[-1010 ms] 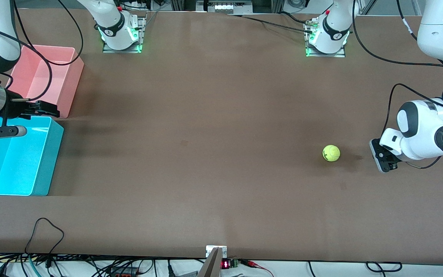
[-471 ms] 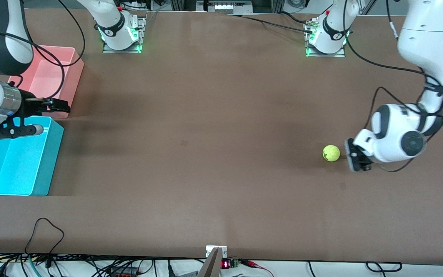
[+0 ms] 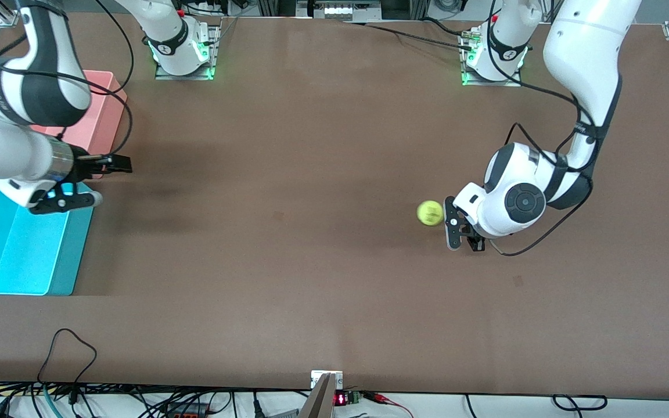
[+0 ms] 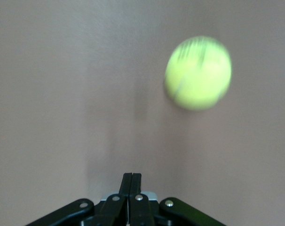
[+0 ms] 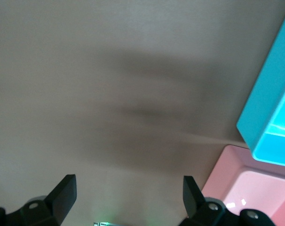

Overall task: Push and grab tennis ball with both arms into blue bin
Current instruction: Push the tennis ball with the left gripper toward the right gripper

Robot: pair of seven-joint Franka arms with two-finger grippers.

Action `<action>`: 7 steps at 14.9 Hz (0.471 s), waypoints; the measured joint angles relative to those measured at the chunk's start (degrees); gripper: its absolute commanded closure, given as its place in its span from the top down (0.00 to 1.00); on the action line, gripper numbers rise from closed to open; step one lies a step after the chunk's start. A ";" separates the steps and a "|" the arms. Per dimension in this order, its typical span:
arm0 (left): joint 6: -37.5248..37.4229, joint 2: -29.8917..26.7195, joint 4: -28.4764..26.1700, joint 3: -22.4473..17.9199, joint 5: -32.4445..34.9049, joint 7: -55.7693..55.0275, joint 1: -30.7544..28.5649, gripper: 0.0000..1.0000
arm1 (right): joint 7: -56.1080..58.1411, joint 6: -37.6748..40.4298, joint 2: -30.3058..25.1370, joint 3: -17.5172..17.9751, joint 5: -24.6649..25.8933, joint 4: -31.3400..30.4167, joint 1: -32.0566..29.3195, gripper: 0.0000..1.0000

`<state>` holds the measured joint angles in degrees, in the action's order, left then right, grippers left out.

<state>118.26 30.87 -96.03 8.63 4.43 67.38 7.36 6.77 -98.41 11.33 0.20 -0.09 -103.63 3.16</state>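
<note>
The yellow-green tennis ball [image 3: 430, 213] lies on the brown table toward the left arm's end and looks blurred in the left wrist view [image 4: 198, 73]. My left gripper [image 3: 450, 232] is shut with nothing in it, low over the table right beside the ball, on the side away from the bins. The blue bin [image 3: 21, 255] stands at the right arm's end, and its corner shows in the right wrist view [image 5: 274, 108]. My right gripper [image 3: 117, 164] hangs open and holds nothing [image 5: 128, 193], over the table by the bins' corner.
A pink bin [image 3: 105, 116] stands against the blue one, farther from the front camera, and also shows in the right wrist view [image 5: 246, 186]. A black cable loop [image 3: 67, 348] lies near the table's front edge. The two arm bases [image 3: 183, 52] [image 3: 494, 58] stand along the back edge.
My left gripper swept toward the right arm's end, and the ball rolled that way ahead of it. My right arm moved off the bins toward the table's middle.
</note>
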 measured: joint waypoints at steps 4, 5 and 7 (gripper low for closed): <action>-9.41 -1.64 7.89 -0.48 0.05 0.47 -5.20 0.00 | -3.35 -7.82 0.13 0.15 -0.36 -6.96 3.32 1.00; -9.44 -1.55 8.00 -0.52 0.04 0.55 -7.00 0.00 | -3.95 -9.95 0.16 0.19 -0.99 -9.47 3.87 1.00; -9.43 -1.00 8.00 -0.54 0.00 0.38 -9.89 0.00 | -4.36 -12.54 0.19 0.23 -3.28 -13.98 4.63 1.00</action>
<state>108.83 29.88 -88.03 8.09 4.43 67.76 -2.53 2.41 -110.95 11.51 0.43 -3.37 -117.61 7.80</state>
